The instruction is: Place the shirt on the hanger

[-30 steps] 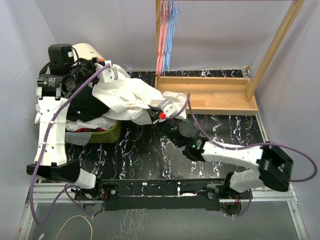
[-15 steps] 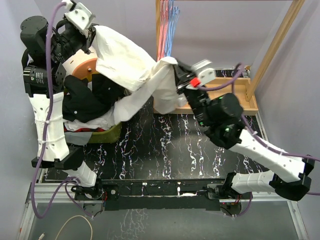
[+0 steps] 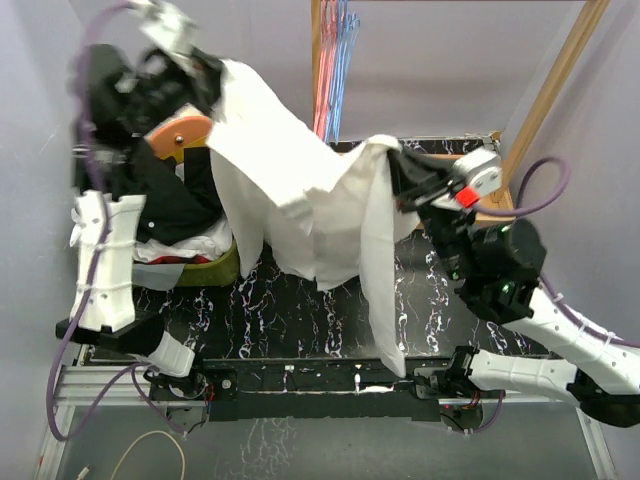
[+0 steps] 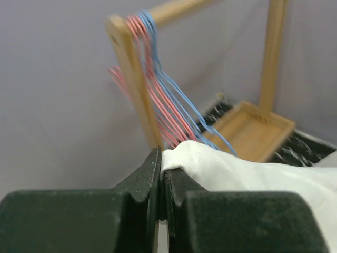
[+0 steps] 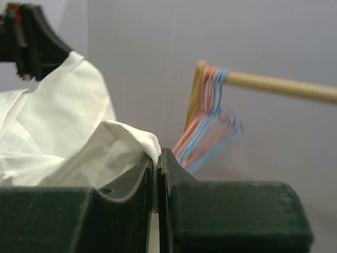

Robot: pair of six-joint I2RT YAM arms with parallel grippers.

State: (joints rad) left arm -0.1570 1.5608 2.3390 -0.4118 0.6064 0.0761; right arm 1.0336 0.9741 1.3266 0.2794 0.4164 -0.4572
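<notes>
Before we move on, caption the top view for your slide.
Left gripper and right gripper hold the shirt spread aloft, hangers on the rack behind.

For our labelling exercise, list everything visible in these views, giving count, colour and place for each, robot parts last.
shirt: one, white, held in the air between both arms.
blue hangers: several, blue, on rack's rail.
pink hangers: several, pink, beside them.
rack: one, wooden, far right.
garment: one, black, left, atop the basket.
basket: one, green, left on table.
table: one, black marbled, below.
left arm: one, white-black, left; jaws shut on shirt.
right arm: one, white-black, right; jaws shut on shirt.
</notes>
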